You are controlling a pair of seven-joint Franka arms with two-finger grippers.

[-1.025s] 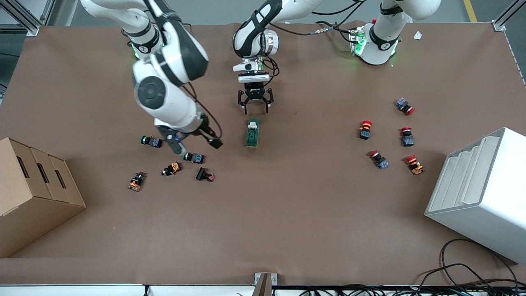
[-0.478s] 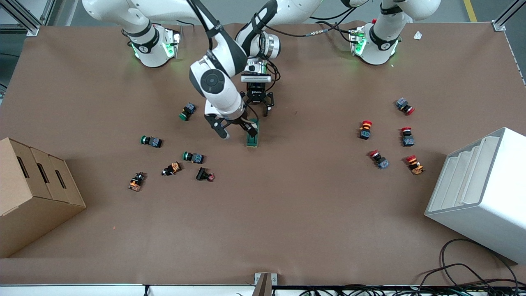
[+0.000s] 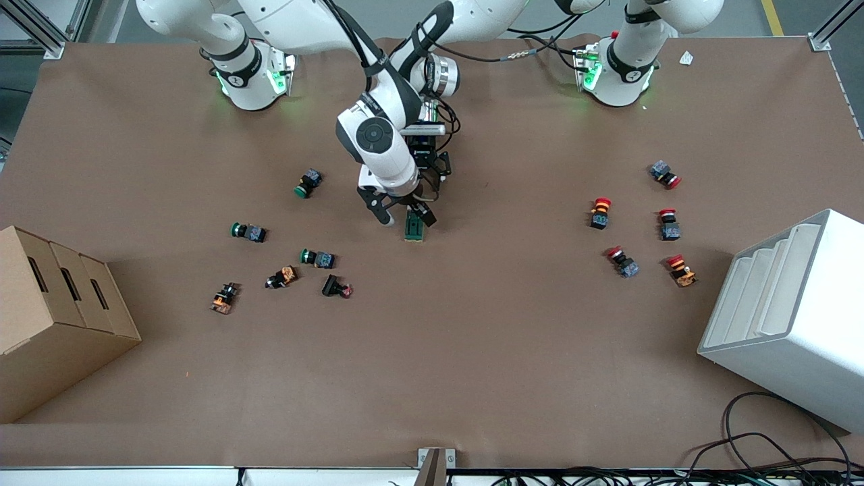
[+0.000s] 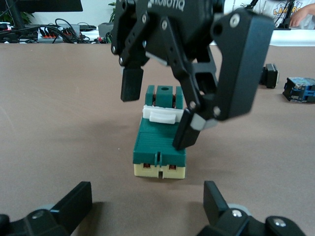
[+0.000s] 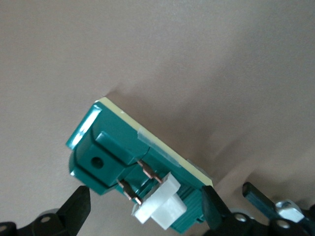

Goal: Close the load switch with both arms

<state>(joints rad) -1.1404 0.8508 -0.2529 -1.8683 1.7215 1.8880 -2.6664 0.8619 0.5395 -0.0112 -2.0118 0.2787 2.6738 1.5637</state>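
Note:
The load switch [image 3: 415,227], a dark green block with a white lever tab, lies at mid-table. It also shows in the left wrist view [image 4: 160,145] and the right wrist view [image 5: 118,152]. My right gripper [image 3: 405,216] is low over it, open, its fingers [image 4: 132,83] astride the end with the white lever [image 5: 160,206]. One finger is close against the switch's side. My left gripper [image 3: 425,181] is open and empty just above the table, at the switch's end toward the robot bases, partly hidden by the right arm. Its fingertips [image 4: 74,206] are apart from the switch.
Green-capped push-buttons [image 3: 308,182], [image 3: 248,232] and other buttons [image 3: 282,277] lie toward the right arm's end. Red-capped buttons [image 3: 600,212] lie toward the left arm's end. A cardboard box [image 3: 61,317] and a white rack [image 3: 790,317] stand at the table's two ends.
My right arm has swung from over the green buttons to the load switch and come down around it. My left gripper has turned slightly in place.

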